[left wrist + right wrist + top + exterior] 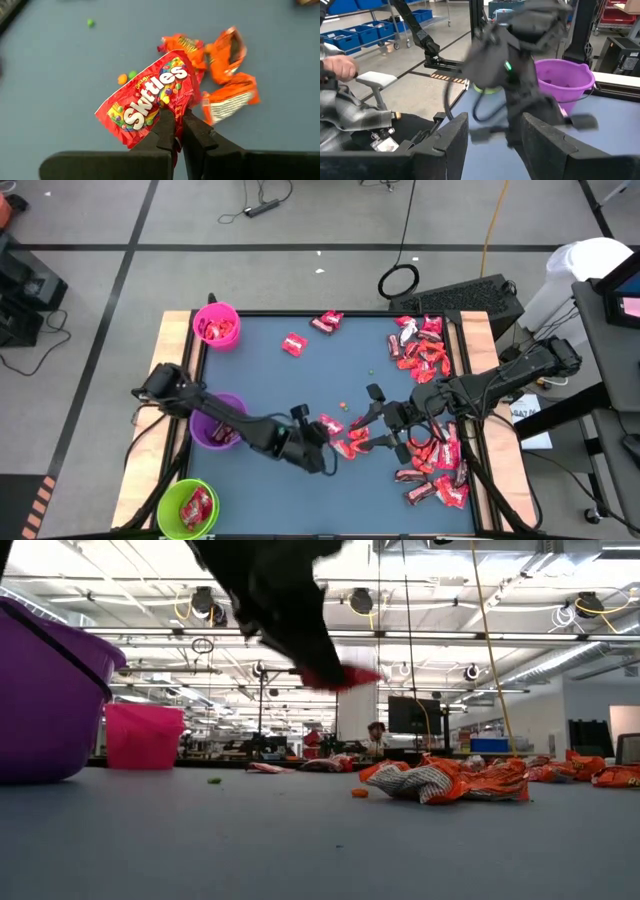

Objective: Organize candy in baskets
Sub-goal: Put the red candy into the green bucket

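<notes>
Holding a flat, shiny red candy packet (150,97) by its crinkled edge, my left tool (175,131) has its dark fingers pinched narrow on it, above the smooth blue tabletop (270,380). My right tool (378,420) hovers close by with its jaws apart and empty. More glossy wrappers (430,355) lie along the right side. Round plastic baskets, pink (216,324), purple (214,423) and green (189,507), stand on the left.
</notes>
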`<state>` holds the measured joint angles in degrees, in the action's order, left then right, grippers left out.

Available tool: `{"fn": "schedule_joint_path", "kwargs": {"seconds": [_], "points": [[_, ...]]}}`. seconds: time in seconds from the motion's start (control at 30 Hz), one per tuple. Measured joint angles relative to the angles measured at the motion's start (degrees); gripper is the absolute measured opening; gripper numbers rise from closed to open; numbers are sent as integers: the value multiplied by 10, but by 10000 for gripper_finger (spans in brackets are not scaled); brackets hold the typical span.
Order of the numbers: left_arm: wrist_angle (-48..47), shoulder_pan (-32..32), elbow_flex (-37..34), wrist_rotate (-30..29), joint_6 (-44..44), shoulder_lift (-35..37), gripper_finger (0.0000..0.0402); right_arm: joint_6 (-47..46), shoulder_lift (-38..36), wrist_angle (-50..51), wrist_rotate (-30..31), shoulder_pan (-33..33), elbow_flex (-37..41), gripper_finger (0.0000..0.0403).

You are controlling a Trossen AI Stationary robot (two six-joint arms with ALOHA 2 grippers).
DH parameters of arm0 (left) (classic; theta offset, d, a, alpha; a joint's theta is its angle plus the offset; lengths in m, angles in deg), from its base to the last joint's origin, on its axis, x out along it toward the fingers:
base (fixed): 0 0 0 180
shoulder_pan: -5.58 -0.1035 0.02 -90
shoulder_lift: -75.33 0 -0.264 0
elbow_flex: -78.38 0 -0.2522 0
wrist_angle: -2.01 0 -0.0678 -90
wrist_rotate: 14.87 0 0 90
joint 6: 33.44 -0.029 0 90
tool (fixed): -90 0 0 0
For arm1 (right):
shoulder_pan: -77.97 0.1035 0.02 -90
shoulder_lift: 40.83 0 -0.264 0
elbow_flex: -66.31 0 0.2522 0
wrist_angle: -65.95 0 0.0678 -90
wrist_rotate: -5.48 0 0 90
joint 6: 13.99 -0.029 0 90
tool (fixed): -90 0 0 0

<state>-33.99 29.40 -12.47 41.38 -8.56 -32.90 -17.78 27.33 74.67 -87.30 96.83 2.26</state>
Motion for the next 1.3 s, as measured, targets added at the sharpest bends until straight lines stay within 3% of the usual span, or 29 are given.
{"fn": "schedule_joint_path", "kwargs": {"seconds": [0.3,0.63,0.9,1.03,1.3], "points": [[-93,70,2,-63,47,60,19,0,0,5,0,0,0,171],[-291,113,1,-180,152,159,20,0,0,1,0,0,0,171],[-486,98,0,-247,274,223,20,0,0,1,0,0,0,171],[-570,78,0,-253,331,255,20,0,0,1,0,0,0,171],[-630,10,0,-248,343,328,20,0,0,1,0,0,0,171]]}}
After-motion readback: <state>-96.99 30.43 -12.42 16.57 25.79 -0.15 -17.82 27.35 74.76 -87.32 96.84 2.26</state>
